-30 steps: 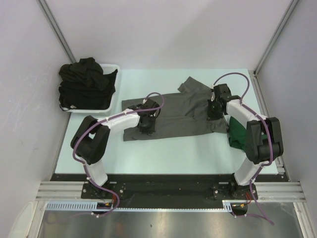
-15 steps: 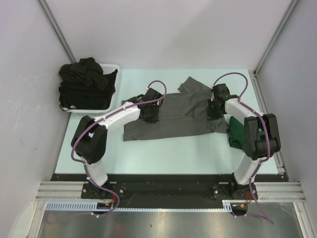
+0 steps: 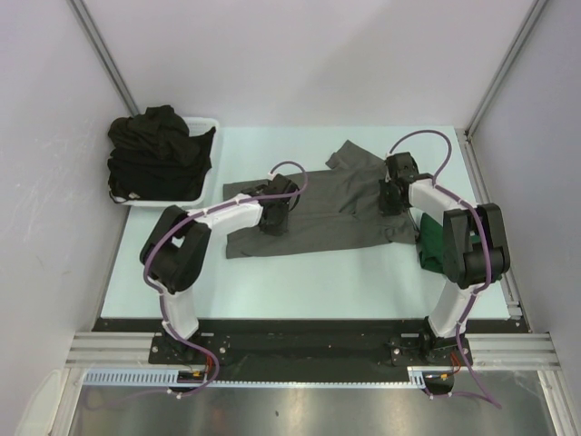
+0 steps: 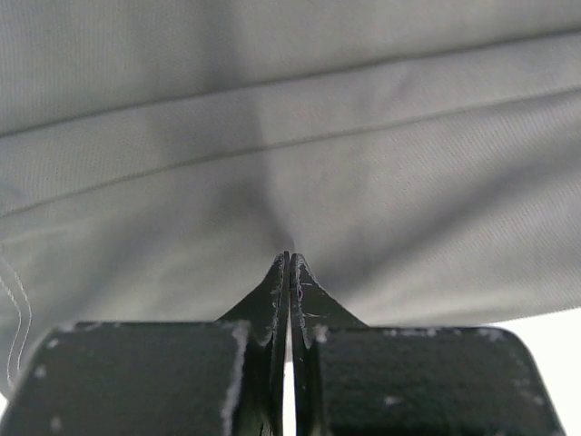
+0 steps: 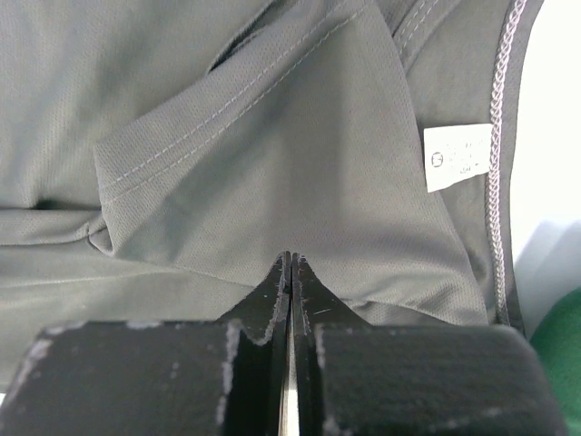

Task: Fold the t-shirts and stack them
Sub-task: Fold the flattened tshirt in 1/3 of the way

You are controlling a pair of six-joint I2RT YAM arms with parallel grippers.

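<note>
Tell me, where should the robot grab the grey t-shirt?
Probably the loose sleeve of the flat charcoal grey fabric t-shirt, pinched from above: it sticks out toward the far edge, while the rest lies partly folded on the pale table.

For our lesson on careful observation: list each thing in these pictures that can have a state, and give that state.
Charcoal grey fabric t-shirt: partly folded, one side folded in lengthwise with its sleeve.
Dark green fabric t-shirt: folded.
Black fabric t-shirts: heaped, unfolded.
White plastic basket: heaped full.
Left gripper: shut, tips at grey fabric.
Right gripper: shut, tips at grey fabric.
</note>
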